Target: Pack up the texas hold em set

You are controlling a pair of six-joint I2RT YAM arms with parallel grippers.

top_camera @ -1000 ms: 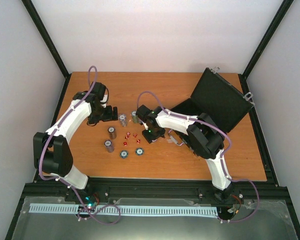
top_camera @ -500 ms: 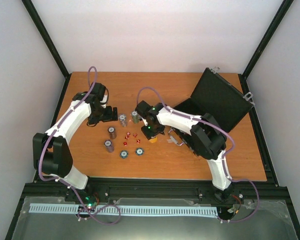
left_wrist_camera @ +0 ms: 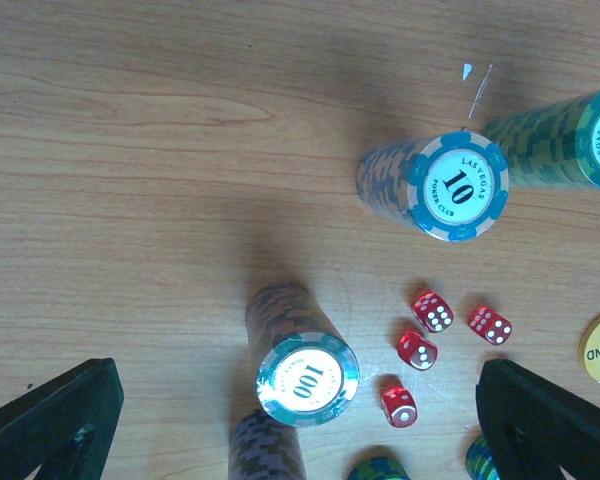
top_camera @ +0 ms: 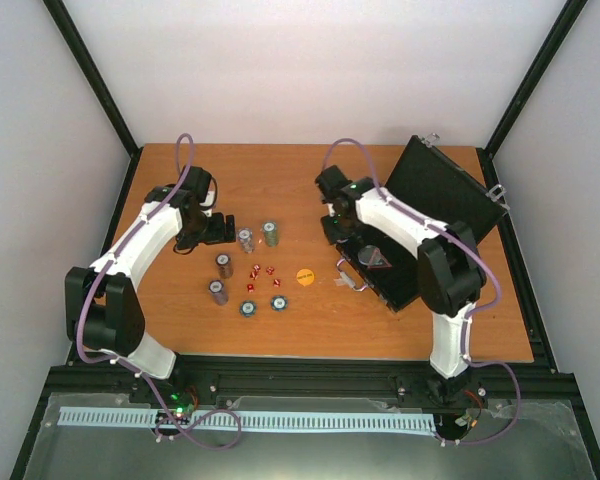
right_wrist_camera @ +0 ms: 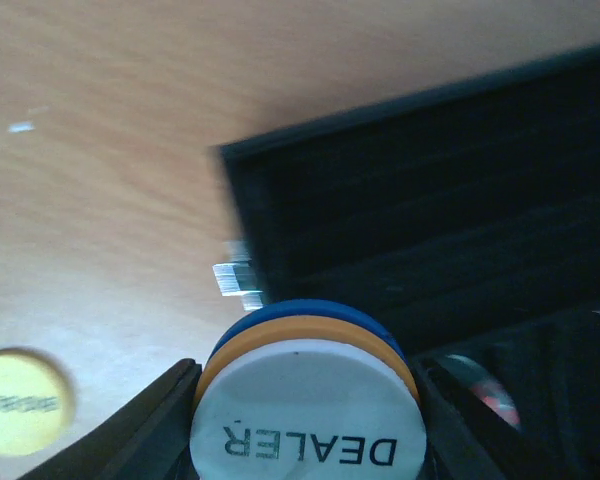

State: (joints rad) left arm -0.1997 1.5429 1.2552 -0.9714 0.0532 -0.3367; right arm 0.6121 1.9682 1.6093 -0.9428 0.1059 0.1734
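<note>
- Right gripper (top_camera: 337, 228) is clamped on a short stack of discs (right_wrist_camera: 308, 420): white "DEALER" on top, orange and blue rims under it. It grips by the edges, so the stack stays flat.
- The stack hangs at the near-left corner of the open case (top_camera: 445, 195), partly over the black tray and partly over the table (top_camera: 330, 180). My read: this is the carry-in step, lining up for a slot.
- Case is flat, black and rectangular, with the lid propped up toward the far right. The interior is ribbed with channels. Something red and white already sits in a near compartment, but I can't tell what it is.
- Left gripper (top_camera: 218, 229) has its fingers wide apart and holds nothing. It looks down on the chip stacks, probably staged for the next pick.
- Still loose on the table, left of the case:
  - four upright chip stacks, including a "10" stack (left_wrist_camera: 450, 188) and a "100" stack (left_wrist_camera: 307, 382)
  - five red dice (left_wrist_camera: 432, 311) clustered between the stacks
  - two more chip stacks (top_camera: 248, 308)
  - a yellow disc (top_camera: 305, 276) nearest the case
- Packing looks to be at an early stage.
</note>
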